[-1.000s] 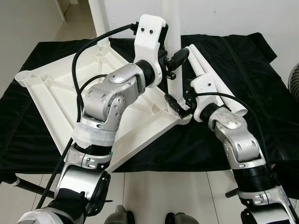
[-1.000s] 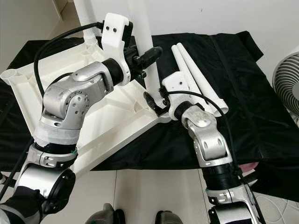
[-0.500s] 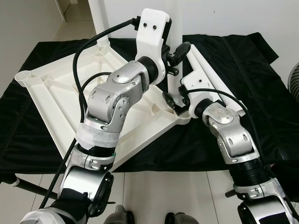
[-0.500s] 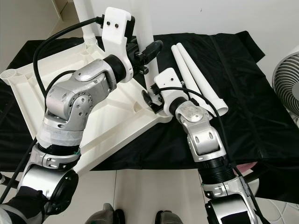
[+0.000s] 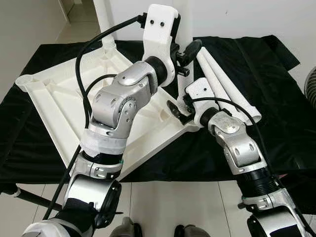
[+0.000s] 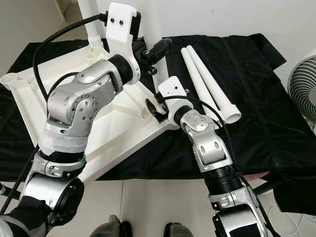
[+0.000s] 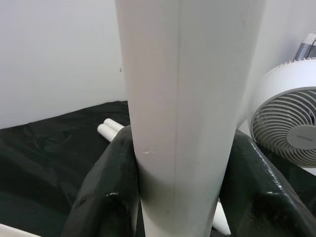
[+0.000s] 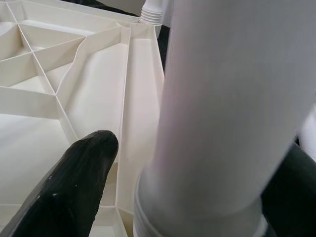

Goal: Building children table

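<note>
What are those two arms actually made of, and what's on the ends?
Both arms are chunky brushed-silver segments joined by black rings, with black cables looping alongside. Each wrist wears a white plastic housing; the left one has two small dark holes. The left pincer and right pincer each have two long glossy black fingers.

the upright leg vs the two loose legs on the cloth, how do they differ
The upright leg stands in the tabletop corner; the loose legs lie flat on the black cloth. Left gripper clamps the upright leg, and right gripper is open around it; the loose legs lie untouched. All are white tubes.
</note>
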Motion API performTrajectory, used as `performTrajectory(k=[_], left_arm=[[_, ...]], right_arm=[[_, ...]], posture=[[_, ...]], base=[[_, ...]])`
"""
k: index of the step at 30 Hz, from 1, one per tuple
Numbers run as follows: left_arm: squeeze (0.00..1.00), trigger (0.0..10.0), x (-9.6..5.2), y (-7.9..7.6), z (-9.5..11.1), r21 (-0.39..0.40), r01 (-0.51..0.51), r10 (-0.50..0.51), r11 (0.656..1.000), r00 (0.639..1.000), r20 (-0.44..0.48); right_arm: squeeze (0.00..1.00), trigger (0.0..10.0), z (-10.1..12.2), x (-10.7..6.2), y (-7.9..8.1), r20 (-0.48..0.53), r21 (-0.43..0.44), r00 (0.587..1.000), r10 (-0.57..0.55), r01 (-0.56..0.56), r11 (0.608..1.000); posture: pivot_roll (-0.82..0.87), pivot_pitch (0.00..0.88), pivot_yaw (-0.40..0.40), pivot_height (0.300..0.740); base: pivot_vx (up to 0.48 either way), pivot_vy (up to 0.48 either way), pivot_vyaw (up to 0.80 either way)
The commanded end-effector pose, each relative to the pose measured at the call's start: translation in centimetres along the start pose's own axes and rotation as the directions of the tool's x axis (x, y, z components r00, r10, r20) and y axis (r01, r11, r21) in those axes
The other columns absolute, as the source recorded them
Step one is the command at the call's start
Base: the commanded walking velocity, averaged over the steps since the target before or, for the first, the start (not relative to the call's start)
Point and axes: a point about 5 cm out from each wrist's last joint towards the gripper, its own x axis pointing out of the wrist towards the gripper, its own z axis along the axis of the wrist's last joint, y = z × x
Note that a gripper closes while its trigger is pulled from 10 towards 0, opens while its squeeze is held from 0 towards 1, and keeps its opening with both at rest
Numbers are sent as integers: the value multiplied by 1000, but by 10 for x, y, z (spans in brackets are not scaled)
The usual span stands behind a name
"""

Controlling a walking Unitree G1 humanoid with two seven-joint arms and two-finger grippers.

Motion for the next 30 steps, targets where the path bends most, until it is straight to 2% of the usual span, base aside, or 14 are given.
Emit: performTrajectory(k=[1,11,12,13,14,15,16,17,19,20,30], left_arm=[[0,10000,1,-3,9,18,-13,13,1000,999,35],[0,10000,2,-7,6,16,0,0,1000,1000,24],[0,10000,2,-8,6,15,2,-2,1000,1000,23],[0,10000,2,-8,5,15,3,-4,1000,1000,22],[0,10000,2,-8,5,15,3,-4,1000,1000,22],[0,10000,2,-8,6,15,4,-4,1000,1000,23],[0,10000,2,-8,6,15,4,-4,1000,1000,23],[0,10000,2,-9,6,15,5,-5,1000,1000,25],[0,10000,3,-9,7,17,7,-7,1000,1000,27],[0,10000,3,-10,7,18,9,-9,1000,1000,30],[0,10000,4,-12,7,27,20,-20,999,999,25]], right_arm=[[0,10000,4,3,-1,27,1,1000,-11,11,1000],[0,10000,16,8,-7,93,12,995,-42,41,999],[0,9569,17,8,-8,100,16,994,-42,41,999],[0,6824,17,8,-8,103,17,994,-42,40,999],[0,6824,17,8,-8,103,17,994,-42,40,999],[0,5176,17,9,-9,103,15,994,-40,39,999],[0,5176,17,9,-9,103,15,994,-40,39,999],[0,2588,16,9,-9,101,17,994,-40,38,999],[0,2627,15,9,-9,98,17,994,-40,39,999],[0,0,15,9,-9,98,19,994,-37,35,999],[0,0,10,9,-8,88,32,995,-37,34,999]], posture=[[-125,98,53,740],[-121,94,52,740],[-122,87,51,740],[-122,87,51,740],[-122,87,51,740],[-122,87,51,740],[-122,87,51,740],[-122,87,51,740],[-123,81,51,740],[-123,81,51,740],[-125,69,54,740]], base=[[0,0,0],[0,0,0],[0,0,0],[0,0,0],[0,0,0],[0,0,0],[0,0,0],[0,0,0],[0,0,0],[0,0,0],[0,0,0]])
